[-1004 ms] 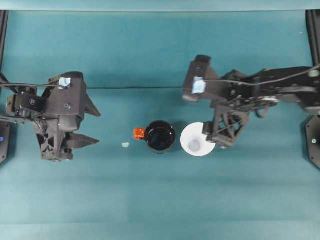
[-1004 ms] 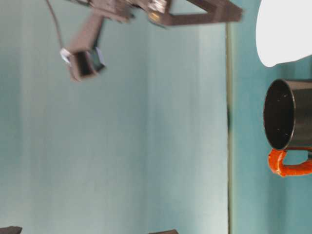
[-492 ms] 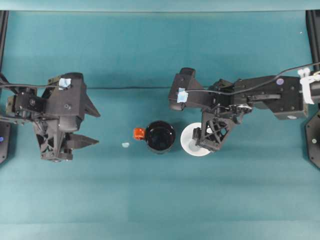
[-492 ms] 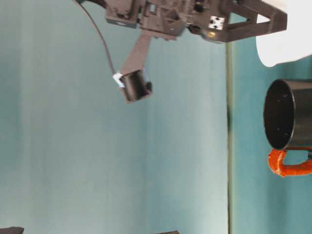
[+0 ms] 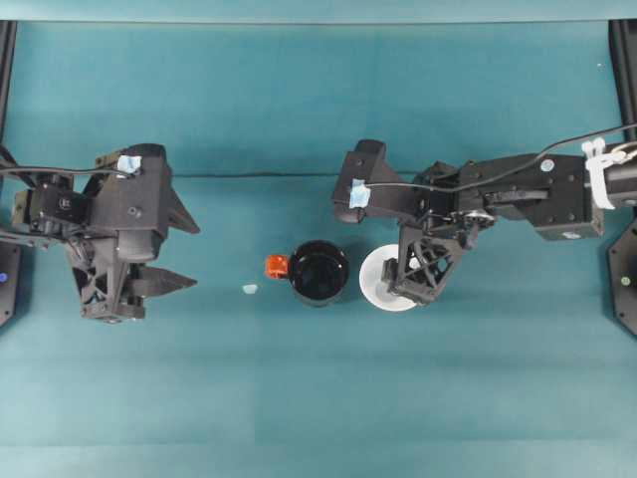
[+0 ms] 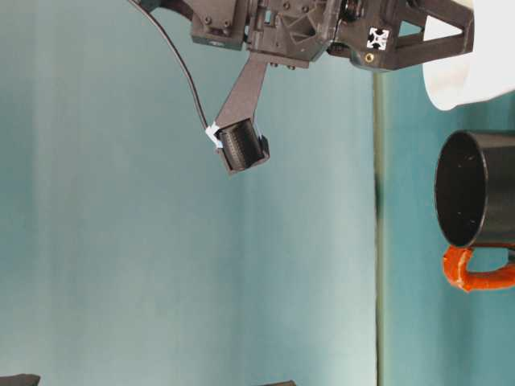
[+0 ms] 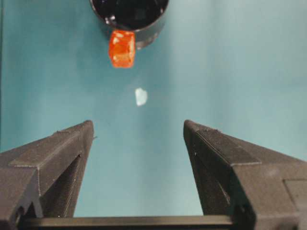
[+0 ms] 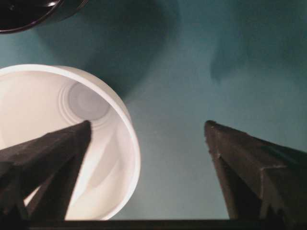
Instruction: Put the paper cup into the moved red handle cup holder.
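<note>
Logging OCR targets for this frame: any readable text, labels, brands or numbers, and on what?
No readable text.
Right arm's black-and-white square tag: a pattern, no letters.
Pale blue tape on the left wrist camera and right wrist camera: blank.
Paper cup and red handle cup holder: no print visible.

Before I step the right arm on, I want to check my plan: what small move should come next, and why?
Probably close the right gripper on the paper cup's wall. Its jaws are open and straddle the rim, one finger inside the cup and the other outside. The black holder stands just beside it, so lifting across should follow.
</note>
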